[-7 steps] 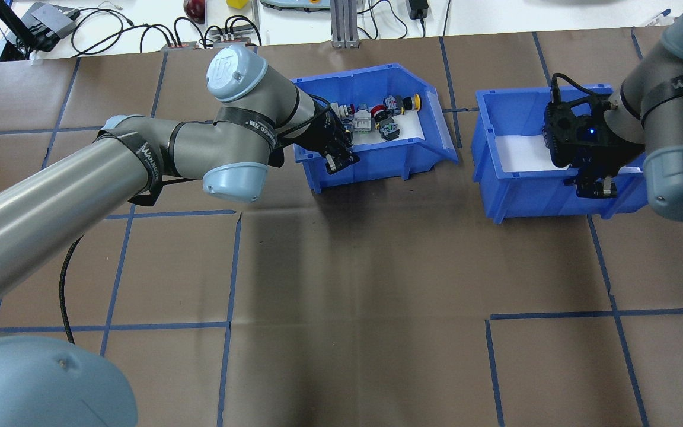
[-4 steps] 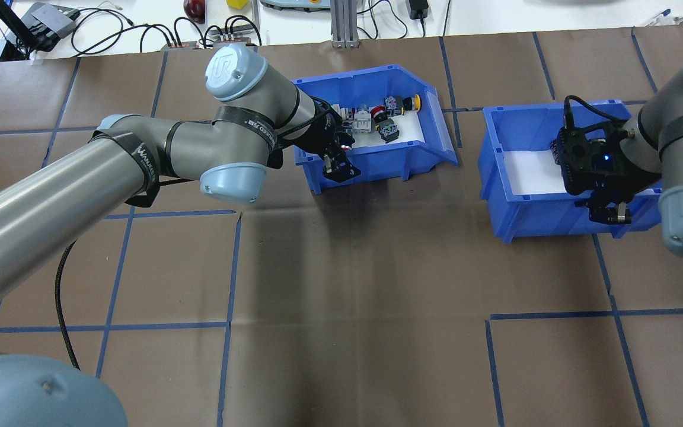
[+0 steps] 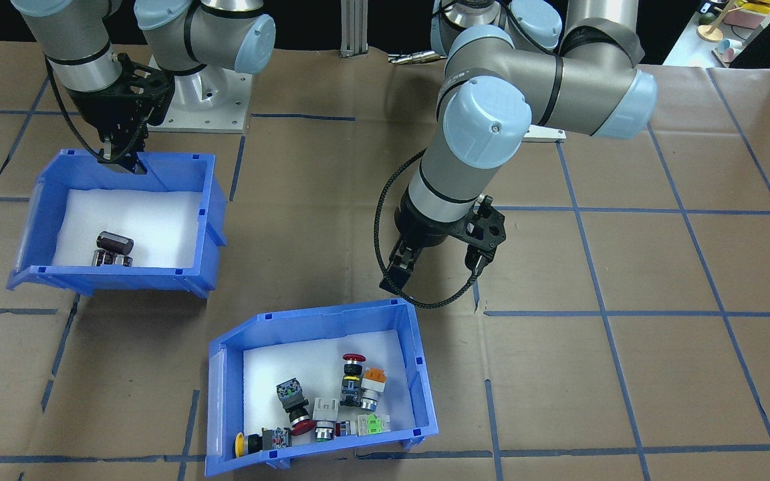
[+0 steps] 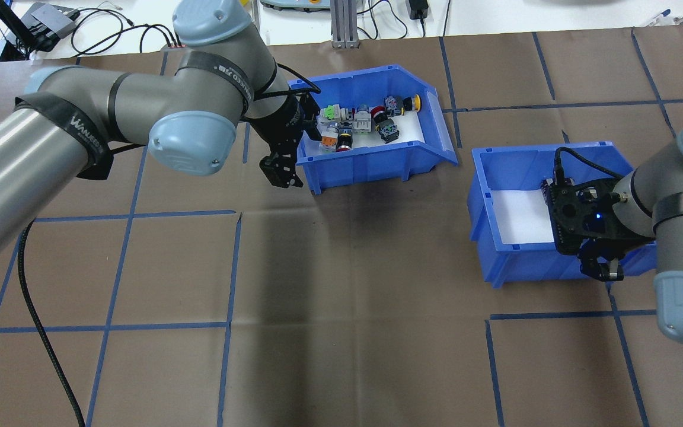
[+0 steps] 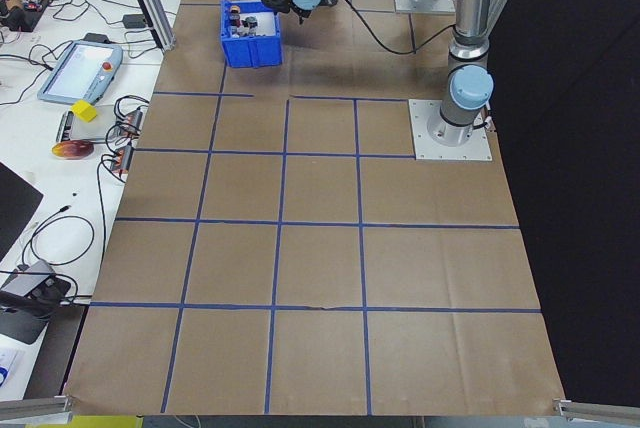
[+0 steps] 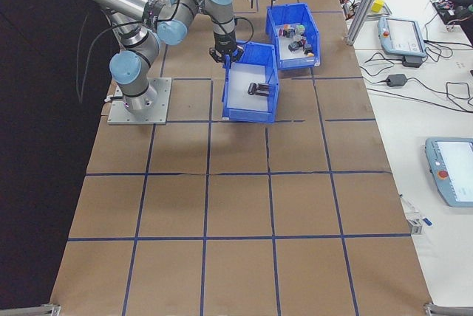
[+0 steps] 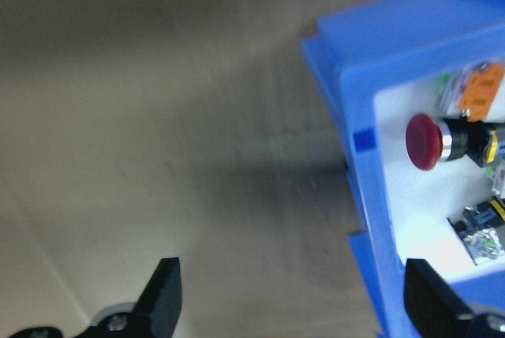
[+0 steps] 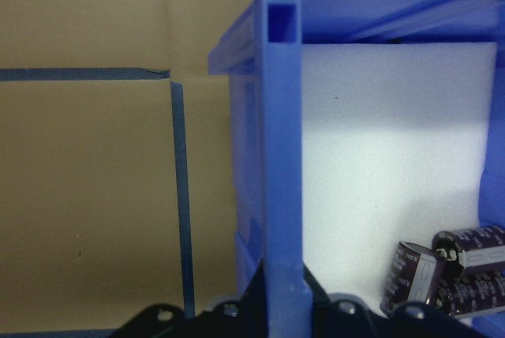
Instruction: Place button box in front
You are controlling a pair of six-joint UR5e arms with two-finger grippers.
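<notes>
Tabletop: brown paper with a blue tape grid; carries two blue bins, the wide near half bare of either.

Button box: blue bin, white liner, loose push-buttons with red, orange, green and yellow parts. Sits at the far middle of the tabletop in the overhead view, near the far edge. Long axis runs left to right; its sloped open mouth faces right. No gripper touches it.

Second bin: alike in blue, white-lined, dark cylinders inside. Lies right of the button box and nearer to the robot, close beside it.

Left gripper: released, its jaws spread and empty. Hangs just beside the button box's left end, near that end's near corner. In the left wrist view the bin's corner wall lies toward the right fingertip, off centre, not between the two. The box lies to the gripper's right and slightly farther out. This arm is by far the nearer to the task's bin.

Right gripper: clenched on the second bin's near wall, which runs up between its jaws in the right wrist view. Well apart from the button box.
</notes>
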